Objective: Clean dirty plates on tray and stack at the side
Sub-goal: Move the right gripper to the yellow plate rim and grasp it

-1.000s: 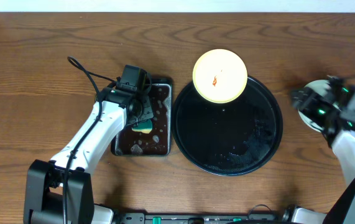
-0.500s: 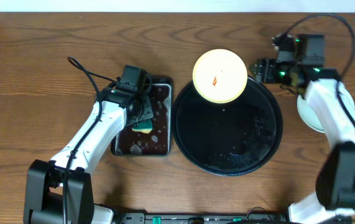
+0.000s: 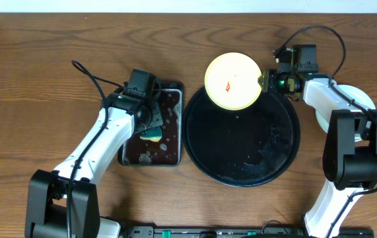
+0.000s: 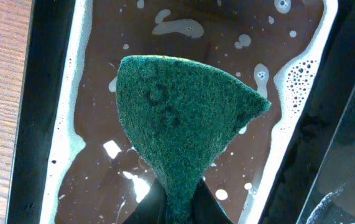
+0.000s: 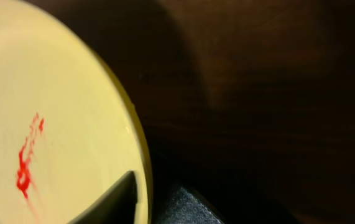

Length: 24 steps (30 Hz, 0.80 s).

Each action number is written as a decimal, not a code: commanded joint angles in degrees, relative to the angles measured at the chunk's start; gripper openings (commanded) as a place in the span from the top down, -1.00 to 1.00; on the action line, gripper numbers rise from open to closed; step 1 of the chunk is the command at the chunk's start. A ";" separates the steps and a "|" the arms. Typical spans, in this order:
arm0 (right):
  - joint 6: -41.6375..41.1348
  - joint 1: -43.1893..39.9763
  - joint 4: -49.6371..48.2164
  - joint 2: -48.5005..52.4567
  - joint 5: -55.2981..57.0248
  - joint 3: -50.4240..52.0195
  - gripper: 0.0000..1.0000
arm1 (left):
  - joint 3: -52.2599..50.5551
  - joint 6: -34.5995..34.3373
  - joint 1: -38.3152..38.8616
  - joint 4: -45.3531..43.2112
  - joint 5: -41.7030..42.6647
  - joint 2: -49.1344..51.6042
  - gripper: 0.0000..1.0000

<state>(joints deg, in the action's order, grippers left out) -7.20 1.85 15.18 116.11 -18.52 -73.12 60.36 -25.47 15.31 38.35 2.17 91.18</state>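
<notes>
The pale yellow plate (image 3: 234, 80), with a red smear at its centre, lies on the far rim of the round black tray (image 3: 241, 152). My right gripper (image 3: 265, 82) is at the plate's right edge. In the right wrist view its fingers (image 5: 155, 193) straddle the yellow plate's rim (image 5: 53, 124), one above and one below. A pale blue-white plate stack (image 3: 363, 98) sits right of the tray, partly hidden by my right arm. My left gripper (image 3: 150, 125) is shut on a green sponge (image 4: 183, 124) over soapy water, fingertips (image 4: 178, 199) at the bottom of the left wrist view.
A rectangular black tray (image 3: 179, 125) with soapy brown water stands just left of the round tray, almost touching it. Its rim (image 4: 53, 124) shows in the left wrist view. Water drops lie on the round tray's surface. Cables loop from both arms.
My right arm swung from the plate stack at the right over to the yellow plate's right edge and is closing on its rim. The left arm and sponge have not moved.
</notes>
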 commanded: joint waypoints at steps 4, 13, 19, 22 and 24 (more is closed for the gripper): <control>-1.55 2.03 1.29 1.20 -1.57 -0.26 0.48 | -0.20 0.33 -0.24 -0.07 -0.72 -0.83 0.84; -1.53 2.01 6.12 1.22 -1.38 1.07 0.56 | -0.20 0.33 -0.24 -0.04 -0.72 -0.83 0.85; -1.53 1.95 6.08 1.09 -1.40 1.42 0.98 | -0.20 0.33 -0.24 -0.04 -0.72 -0.83 0.85; -1.51 1.90 8.44 -0.07 -1.44 1.42 0.98 | -0.20 0.33 -0.24 -0.04 -0.72 -0.83 0.85; -1.16 1.90 11.82 -1.75 -1.40 1.42 0.98 | -0.20 0.35 -0.24 -0.02 -0.72 -0.83 0.85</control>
<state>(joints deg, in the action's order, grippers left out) -9.19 3.57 24.25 115.92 -21.15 -72.62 60.36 -25.47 15.31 38.35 2.17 91.18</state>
